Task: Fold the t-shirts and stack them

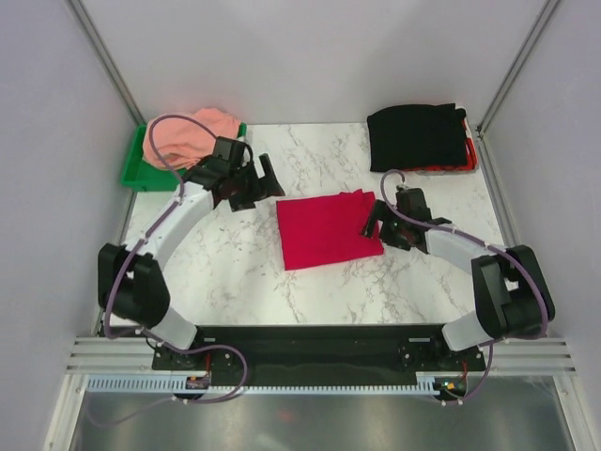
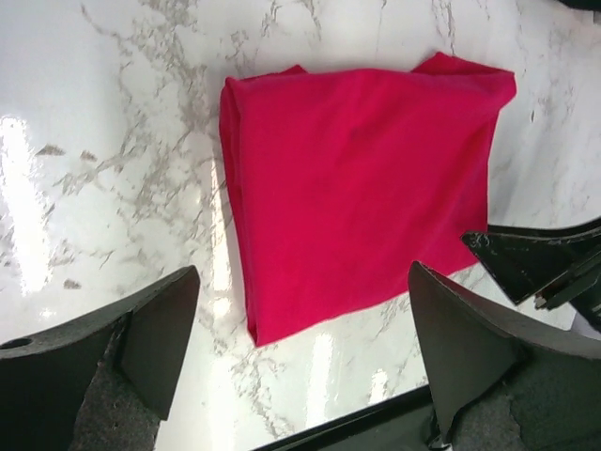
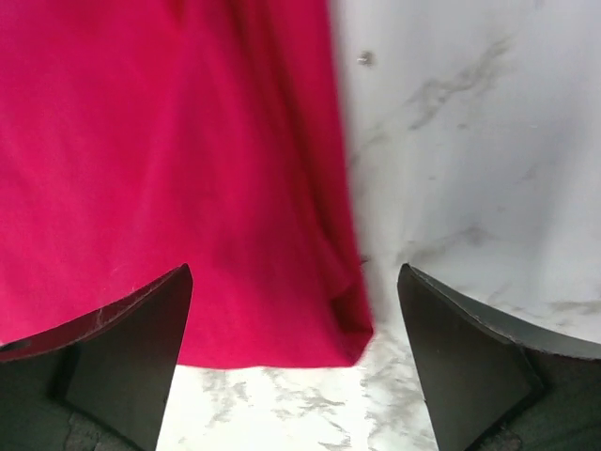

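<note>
Bare desk (image 1: pixel 225 272) lies open around and behind the left claw (image 1: pixel 260 185). Ahead of it, the crimson t-shirt (image 1: pixel 324 230) and the right claw (image 1: pixel 376 224), seemingly at the shirt's far edge, block the way.

how we find the desk (image 1: pixel 235 272) laid out
one t-shirt (image 1: pixel 326 230) lies mid-desk, between the left hand (image 1: pixel 261 186) and the right hand (image 1: pixel 376 224); a second t-shirt (image 1: pixel 188 136) sits in the tray (image 1: pixel 131 171) at the far left; a third t-shirt (image 1: pixel 418 136) lies far right.
</note>
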